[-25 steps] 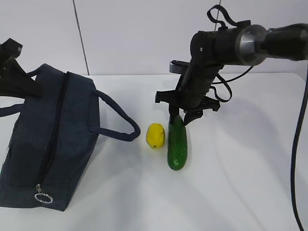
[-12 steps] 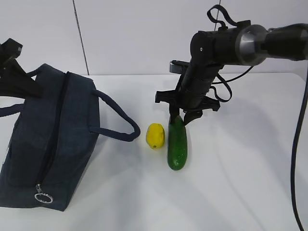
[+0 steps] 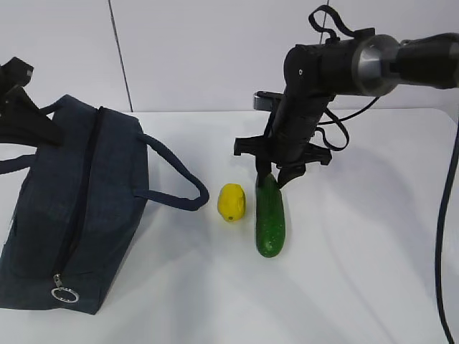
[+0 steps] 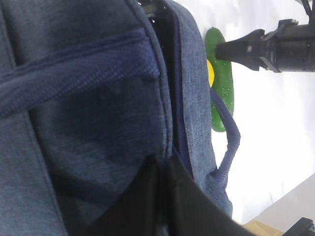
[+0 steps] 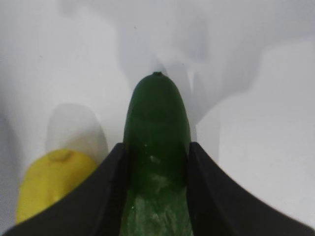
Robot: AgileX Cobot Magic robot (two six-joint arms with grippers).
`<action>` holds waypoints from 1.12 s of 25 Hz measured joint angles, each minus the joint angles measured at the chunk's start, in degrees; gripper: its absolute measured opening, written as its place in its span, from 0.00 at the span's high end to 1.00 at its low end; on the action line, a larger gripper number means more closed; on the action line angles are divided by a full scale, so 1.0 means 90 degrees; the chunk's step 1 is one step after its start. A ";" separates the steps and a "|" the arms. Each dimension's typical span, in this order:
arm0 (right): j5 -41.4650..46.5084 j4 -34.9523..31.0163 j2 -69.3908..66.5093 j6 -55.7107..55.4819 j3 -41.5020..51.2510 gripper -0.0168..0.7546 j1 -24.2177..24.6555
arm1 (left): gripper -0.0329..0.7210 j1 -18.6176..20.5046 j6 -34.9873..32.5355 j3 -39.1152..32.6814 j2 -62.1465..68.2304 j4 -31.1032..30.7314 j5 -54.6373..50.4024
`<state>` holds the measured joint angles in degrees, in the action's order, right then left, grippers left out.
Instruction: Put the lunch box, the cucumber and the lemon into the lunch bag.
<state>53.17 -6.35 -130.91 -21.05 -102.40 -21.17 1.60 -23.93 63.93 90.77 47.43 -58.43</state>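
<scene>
Fingers (image 5: 103, 196) of the right arm are pressing both sides of the cucumber (image 3: 270, 218) at its far end; its long axis is running from the fingers toward the camera, lying on the white worktop (image 3: 358, 272) just right of the lemon (image 3: 232, 201). Left fingers are sitting closed against the lunch bag (image 3: 72, 208); whether they are gripping fabric is unclear.

White tabletop (image 3: 373, 272), smooth and matte, meeting a pale wall at the back edge. At left, resting directly on it, a dark navy lunch bag (image 3: 68, 215), zipper running along the top, metal ring pull (image 3: 64, 294) at the near end, one loop handle drooping toward the middle. Just right of that handle, a yellow lemon (image 3: 232, 202). Beside the lemon, apart from it, a dark green cucumber (image 3: 270, 218) lying lengthwise, near end toward the camera.
</scene>
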 joint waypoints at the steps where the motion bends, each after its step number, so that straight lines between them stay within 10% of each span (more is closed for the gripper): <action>1: 0.0054 0.0029 0.0016 0.0051 0.0000 0.63 0.0000 | 0.95 0.0000 0.0000 0.0000 0.0000 0.0000 0.0000; 12: 0.0599 -0.0284 0.0736 0.0568 -0.0301 0.63 0.0000 | 0.95 0.0000 0.0000 0.0000 0.0000 0.0000 0.0000; 22: 0.0681 -0.3949 0.1143 0.2757 -0.1103 0.64 -0.0176 | 0.95 0.0000 -0.0011 0.0000 0.0000 0.0000 0.0000; 28: -0.0171 -0.4465 0.1143 0.3147 -0.1103 0.64 -0.0780 | 0.95 0.0000 -0.0011 0.0000 0.0000 0.0011 0.0000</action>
<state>51.63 -46.54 -120.63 7.28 -112.32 -28.19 1.60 -24.03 63.93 90.77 47.53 -58.43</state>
